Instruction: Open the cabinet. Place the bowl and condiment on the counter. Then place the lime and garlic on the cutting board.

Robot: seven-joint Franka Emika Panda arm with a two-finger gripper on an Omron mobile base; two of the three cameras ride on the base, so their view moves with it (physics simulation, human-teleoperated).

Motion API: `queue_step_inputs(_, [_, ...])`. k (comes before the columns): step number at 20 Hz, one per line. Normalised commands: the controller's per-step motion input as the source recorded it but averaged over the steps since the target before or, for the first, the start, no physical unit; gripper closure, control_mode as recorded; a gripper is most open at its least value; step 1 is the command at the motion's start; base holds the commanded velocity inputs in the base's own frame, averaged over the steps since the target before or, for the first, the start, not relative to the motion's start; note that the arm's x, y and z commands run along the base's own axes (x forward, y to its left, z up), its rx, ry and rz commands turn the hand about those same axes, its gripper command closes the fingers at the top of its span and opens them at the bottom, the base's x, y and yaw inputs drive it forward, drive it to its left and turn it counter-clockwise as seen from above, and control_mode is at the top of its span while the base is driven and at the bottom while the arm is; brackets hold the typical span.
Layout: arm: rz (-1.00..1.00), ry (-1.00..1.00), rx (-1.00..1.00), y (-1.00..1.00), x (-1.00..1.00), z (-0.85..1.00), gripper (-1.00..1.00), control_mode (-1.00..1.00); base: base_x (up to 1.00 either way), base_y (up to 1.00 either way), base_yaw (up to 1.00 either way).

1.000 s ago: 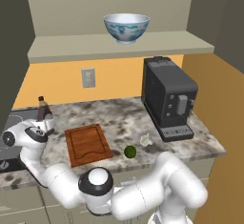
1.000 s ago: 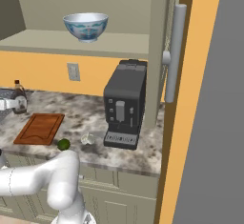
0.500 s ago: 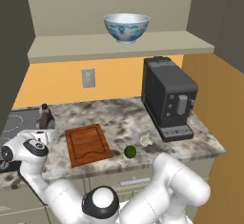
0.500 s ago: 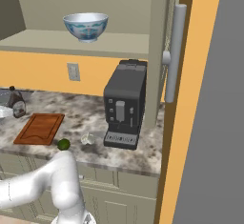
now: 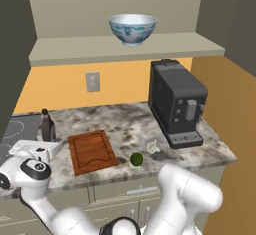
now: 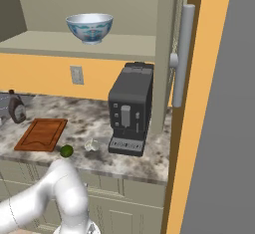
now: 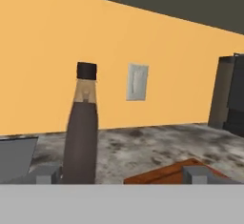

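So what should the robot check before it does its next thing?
1. Cabinet open: ok, its door is swung wide.
2. Bottle on the counter: ok, it stands upright beside the board.
3. Gripper let go: ok, its tips stand wide either side of the bottle, none touching.
4. Bowl on the counter: not ok, it sits on the shelf.
5. Lime on the board: not ok, it lies on the counter beside it.
6. Garlic on the board: not ok, it lies near the coffee machine.

Condiment [image 5: 47,126] stands on counter [image 5: 125,121] beside cutting board [image 5: 91,151].
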Motion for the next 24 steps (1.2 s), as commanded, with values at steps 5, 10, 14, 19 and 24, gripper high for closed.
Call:
queue_step_inputs(5, [0.00,0.00,0.02,-0.01,-0.85,0.62,-1.00,-1.00,0.00,0.00,0.00])
queue_step_inputs(10, [0.00,0.07,0.06,-0.32,-0.77,0.61,-1.00,-1.00,0.00,0.00,0.00])
queue_step_inputs(14, [0.00,0.10,0.09,-0.75,-0.41,0.52,-1.00,-1.00,0.00,0.00,0.00])
queue_step_inputs(19, [0.00,0.06,0.08,-0.81,-0.48,0.38,-1.00,-1.00,0.00,0.00,0.00])
queue_step_inputs(24, [0.00,0.00,0.09,-0.79,-0.49,0.31,-1.00,-1.00,0.00,0.00,0.00])
